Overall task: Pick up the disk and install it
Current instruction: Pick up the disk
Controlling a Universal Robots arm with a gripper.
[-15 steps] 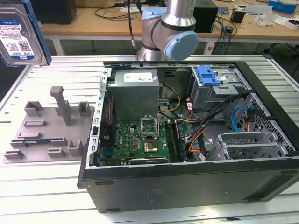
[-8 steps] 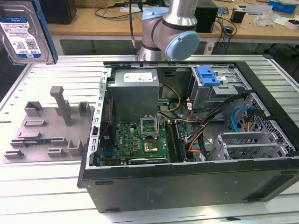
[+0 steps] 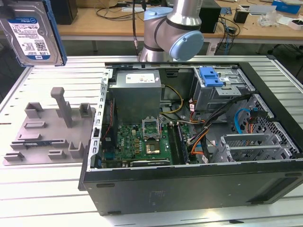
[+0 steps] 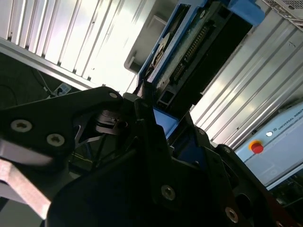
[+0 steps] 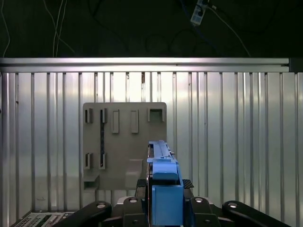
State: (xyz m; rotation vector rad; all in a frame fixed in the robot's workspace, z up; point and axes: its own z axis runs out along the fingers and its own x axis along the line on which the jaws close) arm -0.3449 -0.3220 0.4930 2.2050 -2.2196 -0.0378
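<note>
Lowest and widest, well below the pincer (image 5: pixel 163 187): slatted metal table (image 3: pixel 42 194), bearing all the rest. Lower than the pincer and off toward the exterior view's right of it: black computer case (image 3: pixel 189 189), resting on the slats, open side up, with board, cables and grey power-supply box (image 3: pixel 137 92) exposed. Behind the case, further from the pincer: robot arm (image 3: pixel 173 30), rising from the table. Beneath the pincer: grey holder plate (image 5: pixel 120 142), lying flat on the slats. Inside the pincer, up in the air and clear of plate and table: disk (image 3: pixel 33 35), label turned to the exterior camera, edge-on in the first wrist view. Narrow, clamped on the disk's blue carrier frame from both sides in both wrist views.
</note>
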